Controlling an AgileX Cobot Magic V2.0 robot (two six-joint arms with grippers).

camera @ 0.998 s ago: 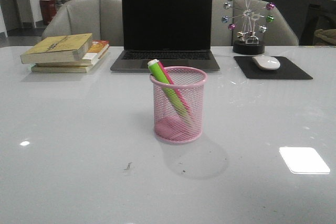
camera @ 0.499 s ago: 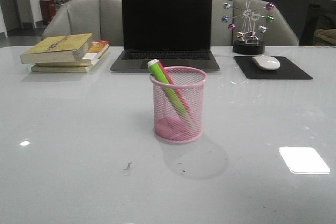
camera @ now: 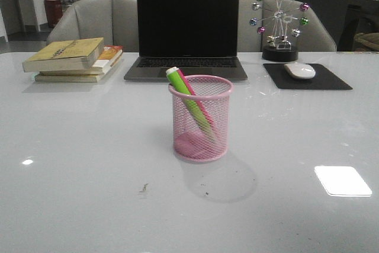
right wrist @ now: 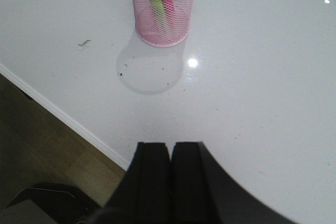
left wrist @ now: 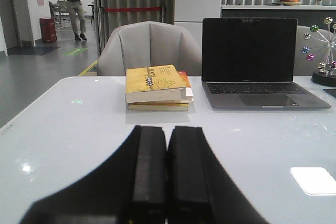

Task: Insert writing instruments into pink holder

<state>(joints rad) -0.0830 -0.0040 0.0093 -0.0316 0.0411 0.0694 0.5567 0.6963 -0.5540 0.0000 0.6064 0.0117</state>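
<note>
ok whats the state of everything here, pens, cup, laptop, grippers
green pen: inside the cup, leaning, white end above rim
pink pen: inside the cup, leaning beside the green one
pink holder: upright on table
laptop: lid open, screen dark
left gripper: shut, empty
right gripper: shut, empty

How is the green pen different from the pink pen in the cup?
The green pen has a white end poking above the rim; the pink pen is pink all the way. The green pen sits in front, nearer the camera, and the pink pen is partly hidden behind it. Both lean the same way inside the pink cup.
</note>
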